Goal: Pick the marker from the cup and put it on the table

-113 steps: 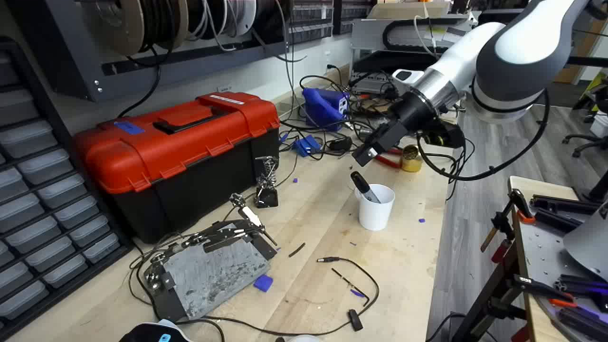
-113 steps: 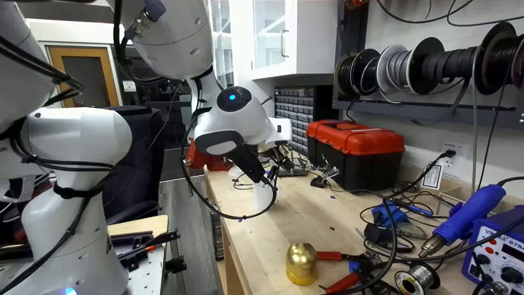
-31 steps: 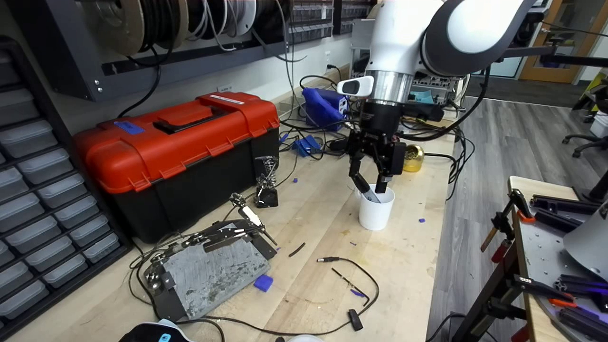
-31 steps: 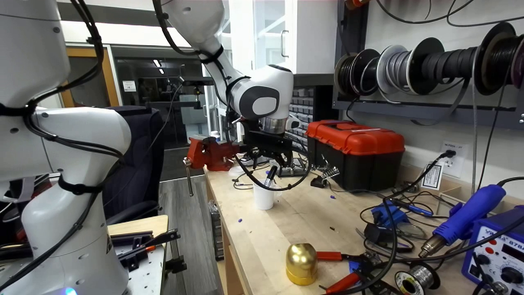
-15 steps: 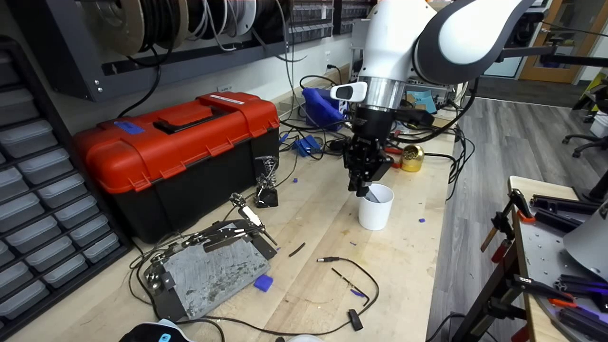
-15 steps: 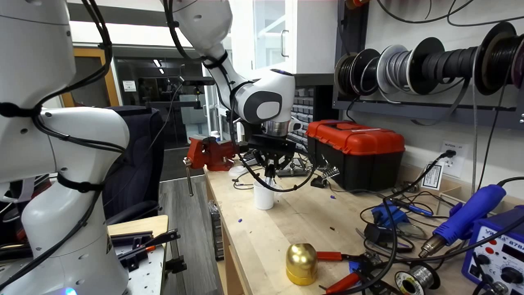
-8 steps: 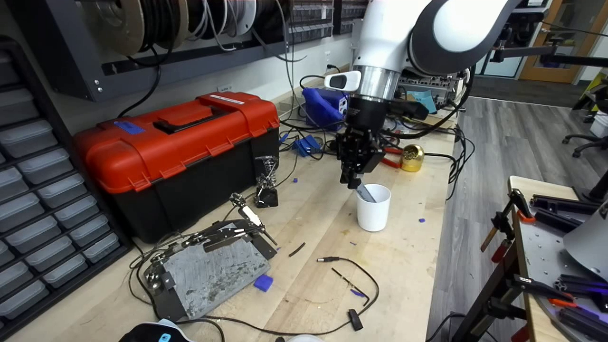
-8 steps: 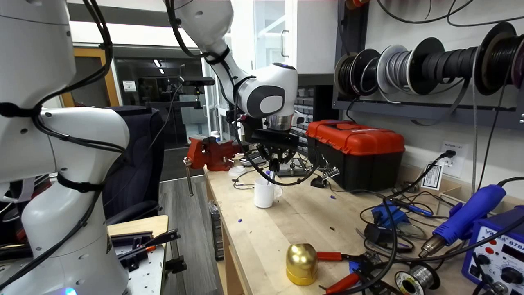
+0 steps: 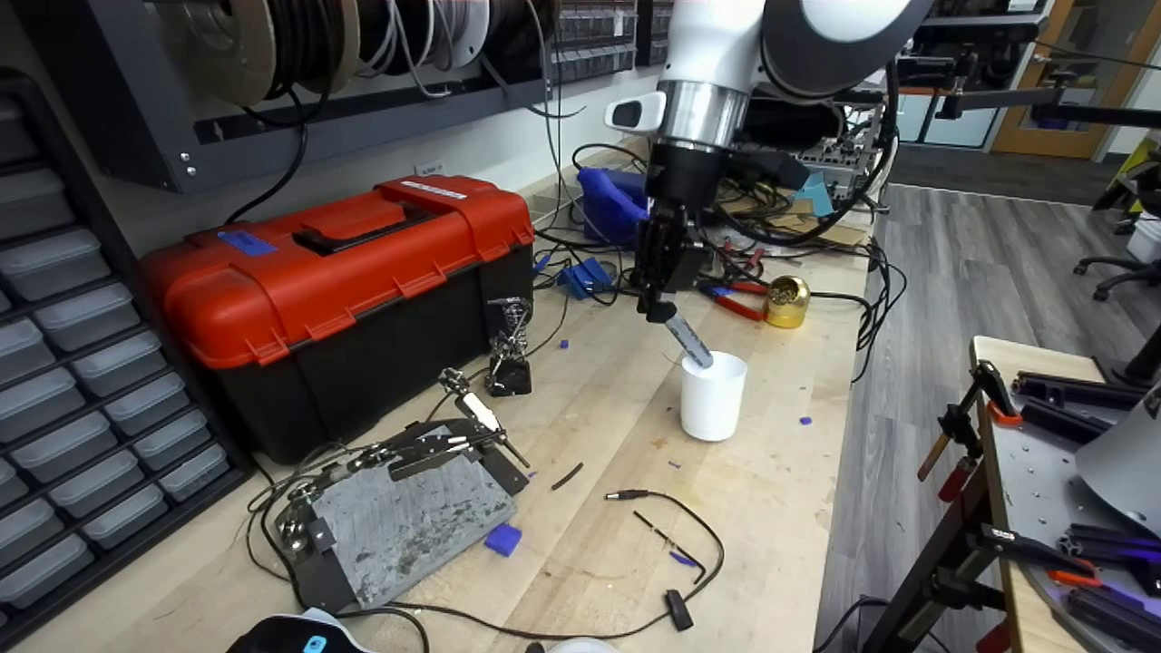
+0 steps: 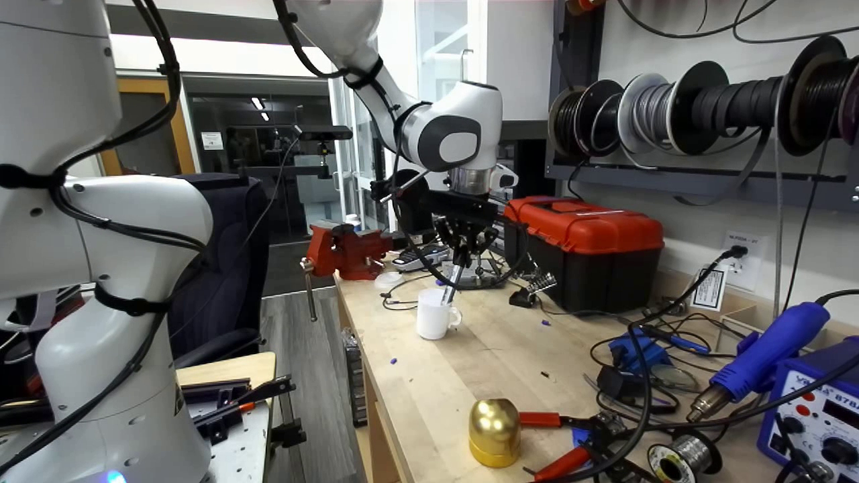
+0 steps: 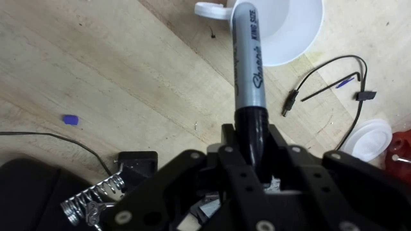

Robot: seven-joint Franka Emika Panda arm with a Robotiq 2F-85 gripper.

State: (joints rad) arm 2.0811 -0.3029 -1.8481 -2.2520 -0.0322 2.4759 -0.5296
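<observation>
Claw (image 11: 252, 138) is narrow, holding the marker (image 11: 249, 61) by its black cap; wrist view shows a finger on either side. Grey barrel sticks out past the fingertips, Sharpie KING SIZE print readable.

Marker is tilted, cap end up. Its lower end is at the mouth of the white cup (image 9: 713, 399); can't tell if it's just inside or resting on the rim. Most of the barrel is above the cup in both exterior views.

Cup stands upright on the wooden tabletop (image 9: 771, 508), handle (image 10: 456, 316) visible in an exterior view.

Other stuff: red-lidded toolbox (image 9: 345, 263) well apart from the cup, coil iron stand (image 9: 510, 345) just beside the toolbox. Gold pot (image 10: 494, 433) with red-handled pliers (image 10: 539, 419) just beside it. Blue hot-air gun (image 10: 772, 355) leans at the blue station (image 10: 825, 402). Red vise (image 10: 349, 255) at the far end in that exterior view. In the wrist view, a cable with a barrel plug (image 11: 290, 101) and a hex key (image 11: 330, 86) lie near the cup.
</observation>
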